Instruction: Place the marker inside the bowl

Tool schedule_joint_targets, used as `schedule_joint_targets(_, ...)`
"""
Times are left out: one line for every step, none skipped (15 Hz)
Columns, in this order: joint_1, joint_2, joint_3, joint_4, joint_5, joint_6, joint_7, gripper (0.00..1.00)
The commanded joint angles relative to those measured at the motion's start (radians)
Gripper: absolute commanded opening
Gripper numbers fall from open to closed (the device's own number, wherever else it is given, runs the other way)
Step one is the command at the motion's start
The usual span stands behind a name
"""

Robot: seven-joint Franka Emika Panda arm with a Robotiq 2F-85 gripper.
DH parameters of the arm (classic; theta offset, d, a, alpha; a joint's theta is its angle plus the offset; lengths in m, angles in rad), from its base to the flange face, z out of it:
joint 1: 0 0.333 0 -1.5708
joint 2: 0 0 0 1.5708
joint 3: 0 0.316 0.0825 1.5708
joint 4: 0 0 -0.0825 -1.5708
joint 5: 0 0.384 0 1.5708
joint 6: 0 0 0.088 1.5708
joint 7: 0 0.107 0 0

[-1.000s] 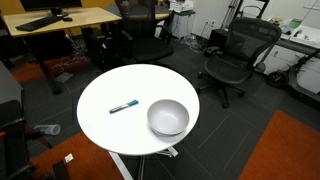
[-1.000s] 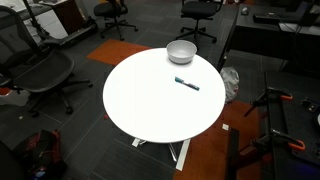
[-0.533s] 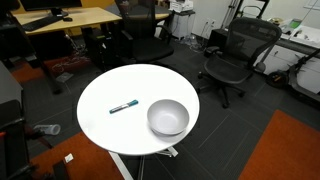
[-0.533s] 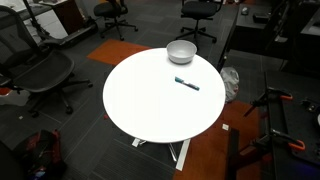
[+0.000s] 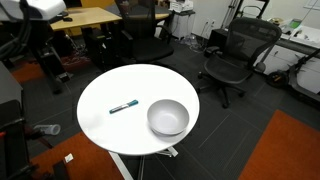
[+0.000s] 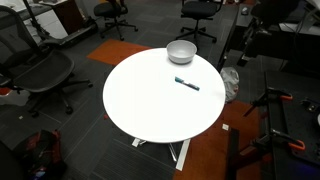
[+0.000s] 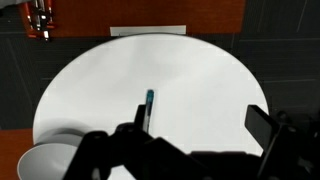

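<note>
One marker (image 5: 123, 106) lies flat on the round white table (image 5: 105, 85), near one bowl (image 5: 168, 117) and not touching it, with only bare tabletop between them. Two black office chairs (image 5: 235, 55) and one wooden desk (image 5: 75, 17) stand beyond the table, well apart from it. In the wrist view the gripper (image 7: 198, 128) hangs above the table, jaws spread, grasping nothing.

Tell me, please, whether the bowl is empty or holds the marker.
Empty: in an exterior view the bowl shows a bare inside; the marker lies on the table, apart from it.
</note>
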State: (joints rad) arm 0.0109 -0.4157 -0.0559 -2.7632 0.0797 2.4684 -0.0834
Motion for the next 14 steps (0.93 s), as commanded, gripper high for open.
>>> schedule_joint_targets(0.001, 0.12, -0.001, 0.015, 0.031, 0.127, 0.023, 1.0)
schedule_joint_targets(0.003, 0.147, 0.0, 0.015, 0.037, 0.165, 0.024, 1.0)
schedule_joint_targets(0.001, 0.176, 0.006, 0.017, 0.036, 0.204, 0.033, 1.0)
schedule_joint_targets(-0.001, 0.201, 0.008, 0.017, 0.033, 0.238, 0.037, 1.0)
schedule_joint_targets(-0.003, 0.231, 0.012, 0.018, 0.028, 0.279, 0.051, 1.0)
schedule_joint_targets(-0.003, 0.255, 0.012, 0.022, 0.028, 0.307, 0.054, 1.0)
schedule_joint_targets(-0.009, 0.282, 0.019, 0.023, 0.014, 0.341, 0.072, 1.0)
schedule_joint_targets(-0.009, 0.307, 0.022, 0.027, 0.012, 0.362, 0.086, 1.0)
schedule_joint_targets(-0.017, 0.331, 0.03, 0.029, -0.009, 0.386, 0.11, 1.0)
schedule_joint_targets(-0.021, 0.358, 0.036, 0.034, -0.027, 0.407, 0.133, 1.0)
schedule_joint_targets(-0.025, 0.379, 0.041, 0.04, -0.052, 0.425, 0.161, 1.0)
schedule_joint_targets(-0.028, 0.401, 0.042, 0.048, -0.074, 0.436, 0.186, 1.0)
schedule_joint_targets(-0.029, 0.425, 0.041, 0.059, -0.101, 0.449, 0.212, 1.0)
schedule_joint_targets(-0.03, 0.448, 0.037, 0.073, -0.134, 0.457, 0.242, 1.0)
